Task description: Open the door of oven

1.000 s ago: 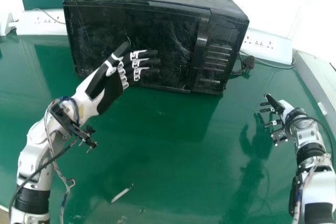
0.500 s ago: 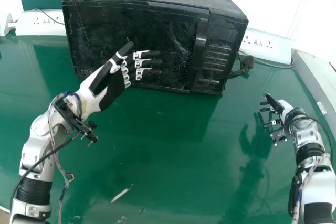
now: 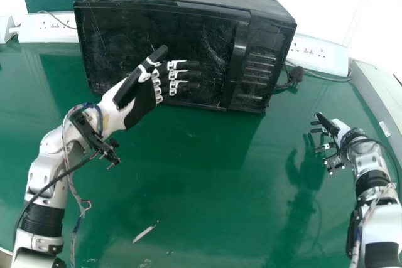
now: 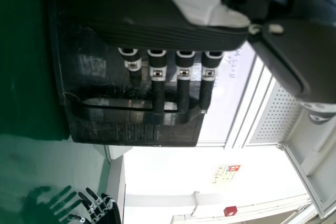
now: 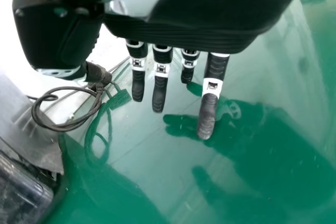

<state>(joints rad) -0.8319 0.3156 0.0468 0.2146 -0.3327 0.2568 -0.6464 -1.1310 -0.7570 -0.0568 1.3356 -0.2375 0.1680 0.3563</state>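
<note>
The black oven [image 3: 163, 36] stands at the back of the green table, door closed, with its upright handle [image 3: 239, 54] right of the door's middle. My left hand [image 3: 141, 98] is open in front of the door's left half, fingers straight and pointing toward the handle, thumb raised. In the left wrist view the left hand [image 4: 157, 35] has its fingers over the oven front [image 4: 84, 61], their tips overlapping the handle [image 4: 110, 114]; contact cannot be told. My right hand [image 3: 336, 131] is open at the right, away from the oven; the right wrist view shows the right hand [image 5: 184, 30] over the table.
White socket strips [image 3: 320, 53] lie behind the oven on both sides. A black plug and cable [image 3: 294, 77] sit by its right side. A grey-white ledge [image 3: 380, 92] edges the table at the right. A small white strip [image 3: 144, 233] lies near the front.
My left hand has moved right across the oven front, toward the handle, its fingers still straight. The right hand and the oven have hardly moved.
</note>
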